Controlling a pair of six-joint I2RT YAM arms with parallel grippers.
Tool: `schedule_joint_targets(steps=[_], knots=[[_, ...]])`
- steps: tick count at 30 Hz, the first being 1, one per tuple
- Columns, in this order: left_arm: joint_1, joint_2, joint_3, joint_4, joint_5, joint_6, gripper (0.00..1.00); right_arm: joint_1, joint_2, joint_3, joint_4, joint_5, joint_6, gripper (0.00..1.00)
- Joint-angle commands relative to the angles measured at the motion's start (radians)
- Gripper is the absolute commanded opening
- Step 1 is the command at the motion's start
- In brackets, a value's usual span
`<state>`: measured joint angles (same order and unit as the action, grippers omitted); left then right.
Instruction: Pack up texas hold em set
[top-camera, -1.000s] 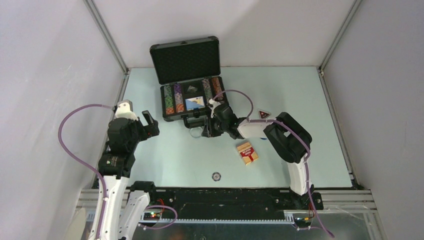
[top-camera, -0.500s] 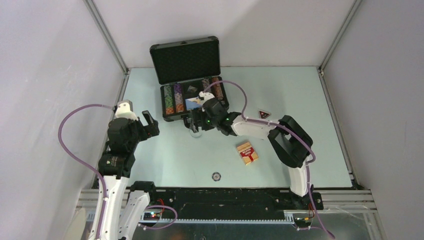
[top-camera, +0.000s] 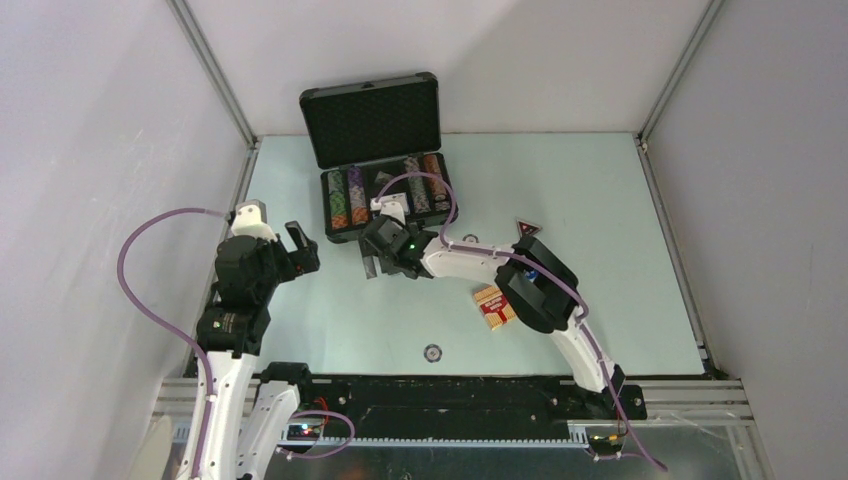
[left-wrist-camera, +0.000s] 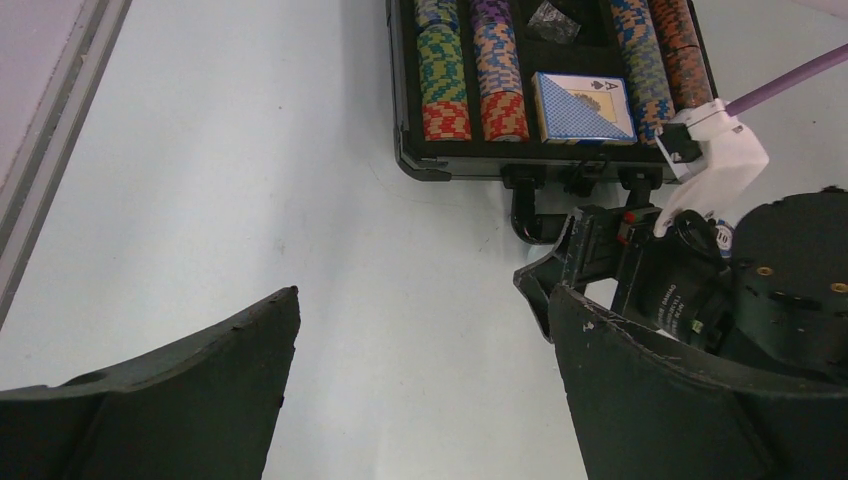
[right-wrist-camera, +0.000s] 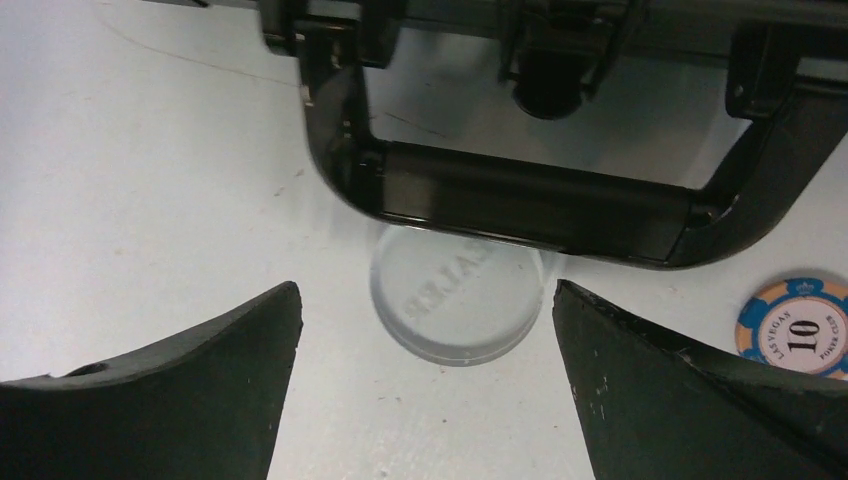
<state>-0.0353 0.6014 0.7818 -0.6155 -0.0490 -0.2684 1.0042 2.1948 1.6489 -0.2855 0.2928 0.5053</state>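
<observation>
The black briefcase (top-camera: 338, 236) stands open at the back, lid (top-camera: 370, 118) upright, rows of multicoloured chips (left-wrist-camera: 445, 75) and a blue-faced card deck (left-wrist-camera: 583, 105) in its foam. My right gripper (top-camera: 372, 262) hovers open in front of the case handle (right-wrist-camera: 530, 205). A clear round button (right-wrist-camera: 457, 303) lies flat on the table between its jaws, touching neither, partly under the handle. An orange chip (right-wrist-camera: 800, 325) lies to its right. The red-patterned card deck (top-camera: 493, 305) and dark triangular marker (top-camera: 527, 228) lie on the table. My left gripper (top-camera: 300, 245) hangs open and empty, left of the case.
A small round button (top-camera: 432, 352) lies near the table's front edge. Metal frame posts and walls bound the table on the left, right and back. My right arm (top-camera: 530, 285) stretches across the middle, above the red deck.
My right gripper has swung left along the front of the case to the handle, and its jaws have opened wide. The left arm has stayed still.
</observation>
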Motion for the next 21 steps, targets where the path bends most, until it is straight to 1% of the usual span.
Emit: schedule_joint_targets(steps=[1, 4, 13, 17, 21], knots=[[-0.005, -0.009, 0.010, 0.016, 0.016, 0.023, 0.98, -0.003, 0.032, 0.064, -0.071, 0.108, 0.059, 1.00], [-0.006, -0.010, 0.009, 0.016, 0.018, 0.023, 0.98, -0.006, 0.053, 0.079, -0.077, 0.120, 0.057, 0.99], [-0.014, -0.013, 0.010, 0.017, 0.017, 0.023, 0.98, -0.016, 0.160, 0.200, -0.126, 0.122, 0.031, 0.98], [-0.017, -0.013, 0.010, 0.016, 0.017, 0.024, 0.98, -0.017, 0.188, 0.226, -0.151, 0.142, 0.025, 0.92], [-0.016, -0.013, 0.010, 0.017, 0.018, 0.024, 0.98, -0.015, 0.195, 0.214, -0.151, 0.165, 0.018, 0.81]])
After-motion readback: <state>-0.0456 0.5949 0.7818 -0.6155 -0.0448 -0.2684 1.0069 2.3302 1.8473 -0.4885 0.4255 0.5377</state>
